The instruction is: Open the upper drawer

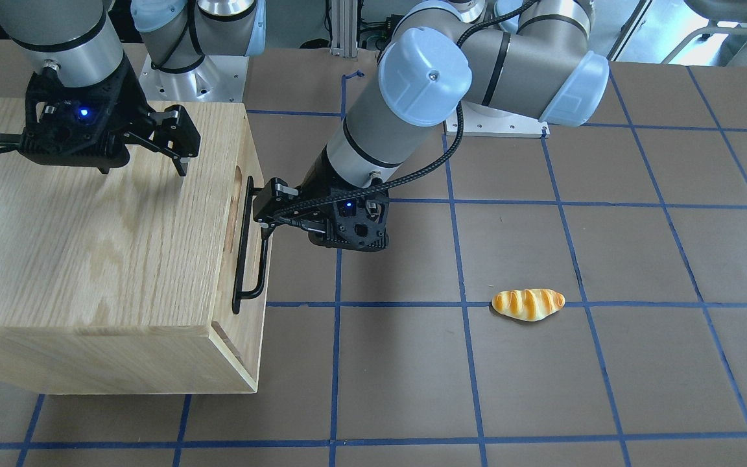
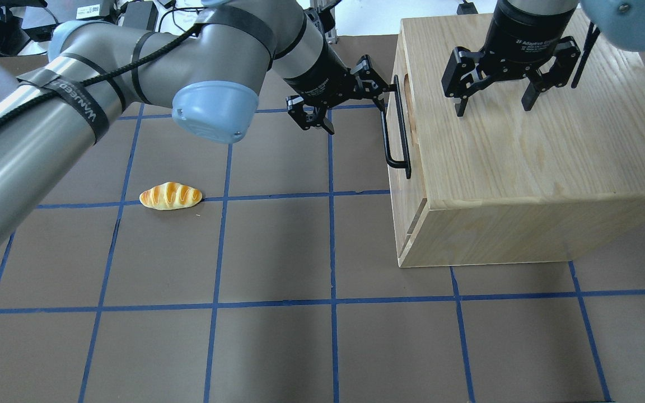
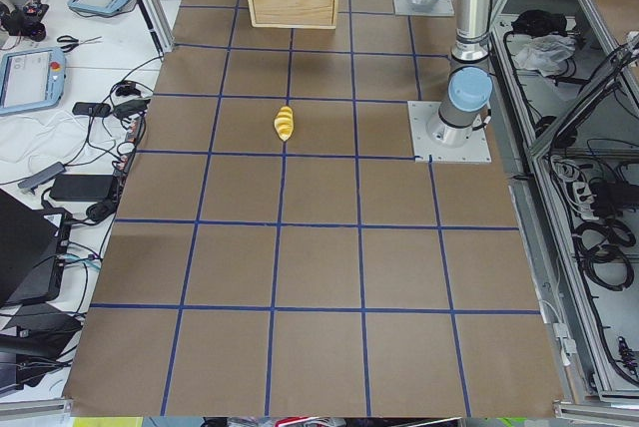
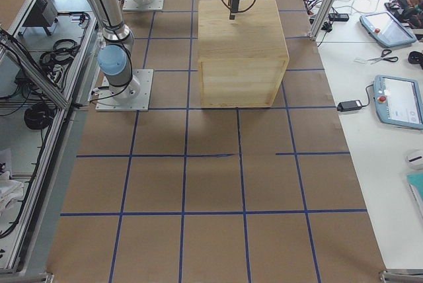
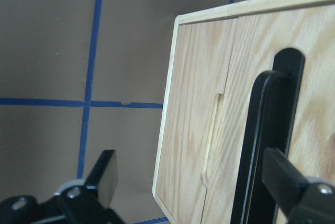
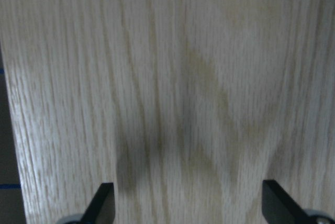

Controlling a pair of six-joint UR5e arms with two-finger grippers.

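Note:
The upper drawer sits shut, flush in the front of the oak cabinet. Its long black bar handle stands off the front panel, beside an oblong slot. My left gripper is open at the far end of the handle. In the left wrist view the handle lies between the fingers, close to the right finger. From across the table, the left gripper has one finger at the handle's mount. My right gripper is open and empty just above the cabinet top.
A toy bread roll lies on the brown table on a blue grid line, well away from the cabinet. The robot bases stand behind the cabinet. Tablets and cables lie beyond the table's edge.

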